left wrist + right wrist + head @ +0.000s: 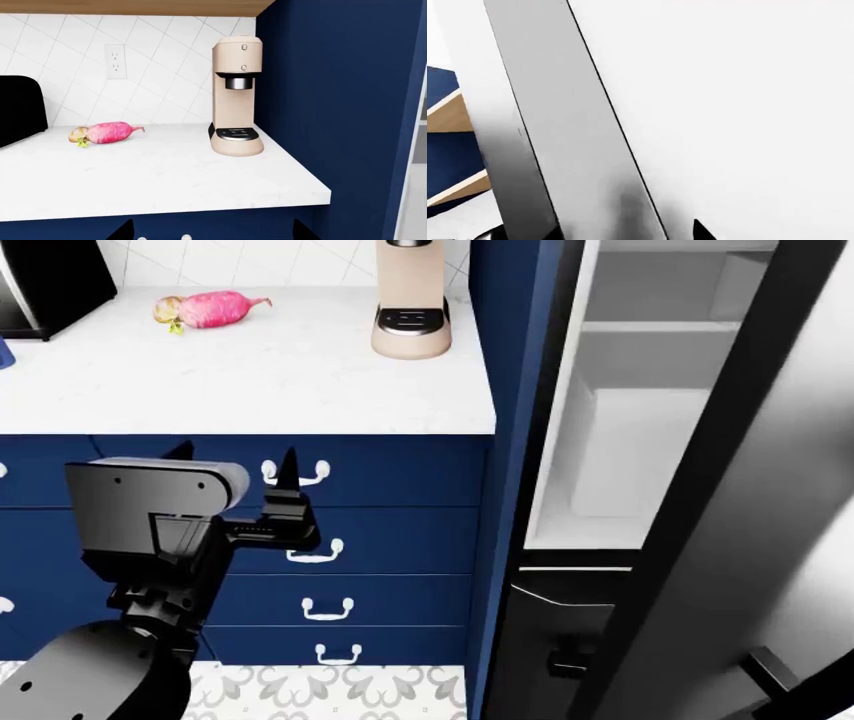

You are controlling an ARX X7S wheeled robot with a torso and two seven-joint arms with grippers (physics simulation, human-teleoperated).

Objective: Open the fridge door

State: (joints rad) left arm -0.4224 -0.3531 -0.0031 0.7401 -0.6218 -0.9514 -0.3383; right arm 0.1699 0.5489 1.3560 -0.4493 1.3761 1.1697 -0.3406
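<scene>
Readable text: none in any of the three views.
Coffee machine (236, 95): plain beige body, two small round marks on the front, no brand or lettering legible.
Wall outlet (115, 61): blank white plate with sockets, no writing.
Drawers (387, 540): navy fronts with white handles, no labels.
Fridge door (747, 490): bare steel with a dark edge, no badge or sticker visible.
Fridge interior (627, 440): white shelves, no markings.
Black appliance (47, 280): dark surface, no readable print.
</scene>
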